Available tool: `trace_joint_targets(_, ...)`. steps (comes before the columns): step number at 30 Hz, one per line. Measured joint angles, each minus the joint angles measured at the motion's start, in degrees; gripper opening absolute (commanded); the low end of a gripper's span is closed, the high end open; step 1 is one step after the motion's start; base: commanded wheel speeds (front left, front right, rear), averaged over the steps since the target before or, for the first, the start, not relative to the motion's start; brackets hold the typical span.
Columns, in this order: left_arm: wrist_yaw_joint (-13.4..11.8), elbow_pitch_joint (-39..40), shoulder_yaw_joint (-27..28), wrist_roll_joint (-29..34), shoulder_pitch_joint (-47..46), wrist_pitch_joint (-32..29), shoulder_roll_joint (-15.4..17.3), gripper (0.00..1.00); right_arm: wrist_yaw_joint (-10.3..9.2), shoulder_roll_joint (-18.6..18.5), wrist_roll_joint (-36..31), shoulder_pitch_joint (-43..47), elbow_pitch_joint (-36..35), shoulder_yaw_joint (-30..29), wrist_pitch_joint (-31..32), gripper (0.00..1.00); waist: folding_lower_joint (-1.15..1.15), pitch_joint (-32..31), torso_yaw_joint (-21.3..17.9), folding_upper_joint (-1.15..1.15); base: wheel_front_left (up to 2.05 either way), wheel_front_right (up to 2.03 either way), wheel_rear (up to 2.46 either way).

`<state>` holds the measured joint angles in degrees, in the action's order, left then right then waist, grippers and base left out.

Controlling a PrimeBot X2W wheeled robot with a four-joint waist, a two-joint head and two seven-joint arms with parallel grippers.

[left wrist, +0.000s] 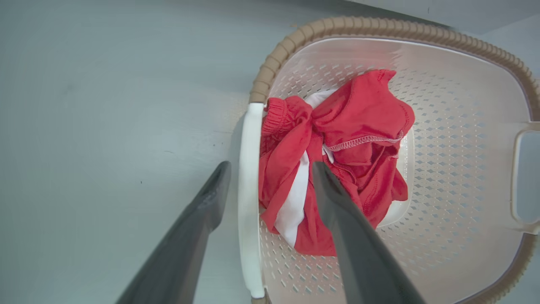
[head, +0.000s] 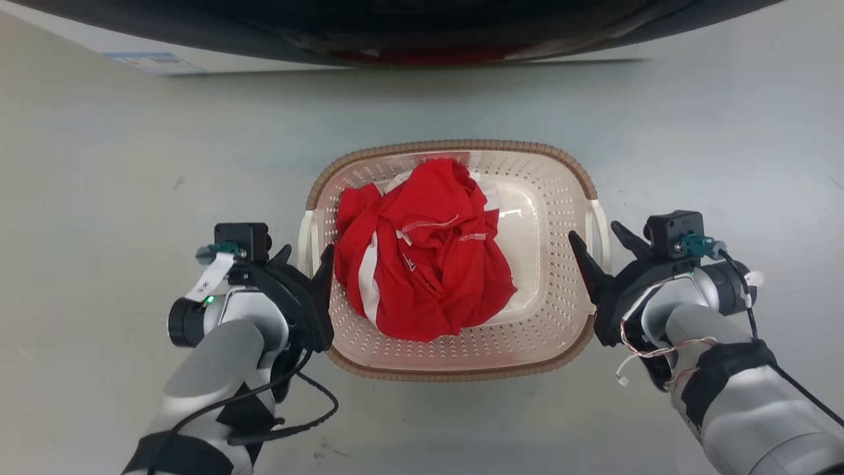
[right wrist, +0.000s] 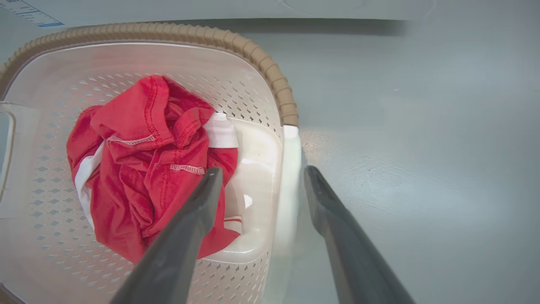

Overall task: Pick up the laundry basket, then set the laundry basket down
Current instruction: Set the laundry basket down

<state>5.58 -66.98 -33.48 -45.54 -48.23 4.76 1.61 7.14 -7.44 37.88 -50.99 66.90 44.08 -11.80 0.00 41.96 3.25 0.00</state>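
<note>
The laundry basket (head: 560, 198) stood open side up on the grey floor (head: 132, 165), directly in front of the robot and between its two arms. Its long axis ran left to right across the head view, with a white loop handle at each short end and the brown woven-look rim curving along the near and far long sides. A crumpled red garment with white stripes (head: 422, 257) lay inside, bunched toward the left half, leaving the smooth base bare on the right.

The left gripper (head: 306, 254) had its fingers spread astride the left handle (head: 304, 231), one outside the basket and one inside over the garment. The left wrist view showed a gap on both sides of that handle (left wrist: 249, 202), narrow at the outer finger and wide at the inner one. The right gripper (head: 593, 232) was spread likewise over the right handle (head: 599, 227). In the right wrist view the handle (right wrist: 289, 190) ran up between the two fingers with neither pressed against it.

Each wrist view looked across the basket to the opposite handle's open loop, which the head view foreshortened. The head view alone took in both pale forearms and their cables. Beyond the basket, only a little apart from it, was the washer (head: 422, 26), dark and curved at the front, with a blue label (head: 155, 63) that also appeared in the right wrist view.
</note>
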Motion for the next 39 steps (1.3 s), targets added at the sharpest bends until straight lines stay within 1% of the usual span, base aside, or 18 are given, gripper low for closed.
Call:
trace_joint_targets(6,0.43,-0.7,-1.0,1.14,1.91,3.22,0.05,1.0,0.0,-0.64,-1.49,2.03,-0.22,1.4,-1.26,1.0,0.0,-3.05,0.03,0.0,0.0,0.0,0.0)
trace_joint_targets(7,0.56,-0.69,-1.94,2.67,2.79,4.5,0.16,1.0,0.0,-0.82,-1.68,2.98,-0.26,1.4,-1.56,1.0,0.0,-4.47,0.0,0.0,0.0,0.0,0.0)
trace_joint_targets(11,0.8,-0.81,-2.63,3.31,4.88,6.86,0.88,1.0,0.0,-0.85,-1.69,5.33,-0.52,1.46,-1.99,1.0,0.0,-7.49,-0.12,0.0,0.0,0.0,0.0)
trace_joint_targets(20,1.04,-0.19,-2.8,3.6,9.23,9.0,1.31,1.0,0.0,-0.4,-0.98,10.95,-2.21,-0.34,-2.44,1.0,-0.01,-14.79,-0.62,0.0,0.0,0.0,0.0)
trace_joint_targets(24,1.04,0.48,-2.41,3.53,11.32,9.22,1.6,1.0,-0.12,-0.1,-0.38,13.3,-4.21,-1.77,-2.45,1.0,-0.01,-18.15,-0.96,-0.01,0.0,0.0,0.0)
trace_joint_targets(27,1.04,1.68,-2.25,3.54,12.45,9.49,1.63,1.0,-1.31,-0.22,0.23,15.57,-6.12,-3.27,-2.46,1.0,-0.01,-21.39,-1.28,0.0,0.0,0.0,0.0)
trace_joint_targets(29,1.04,2.03,-2.13,3.54,12.59,9.49,1.74,1.0,-1.42,-0.26,0.25,16.09,-6.7,-3.77,-2.46,1.0,-0.01,-22.15,-1.36,0.0,0.0,0.0,0.0)
trace_joint_targets(33,0.88,3.7,-1.65,3.6,13.6,9.53,2.46,1.0,-2.42,-0.97,0.25,17.3,-9.05,-4.83,-2.46,1.0,-0.01,-24.99,-1.66,-0.01,0.0,0.0,0.0)
trace_joint_targets(39,-0.66,7.9,-0.46,4.22,15.08,9.53,3.46,1.0,-4.11,-2.81,-0.33,18.53,-13.18,-6.55,-2.47,1.0,0.0,-28.37,-2.04,-0.01,0.0,0.0,0.0)
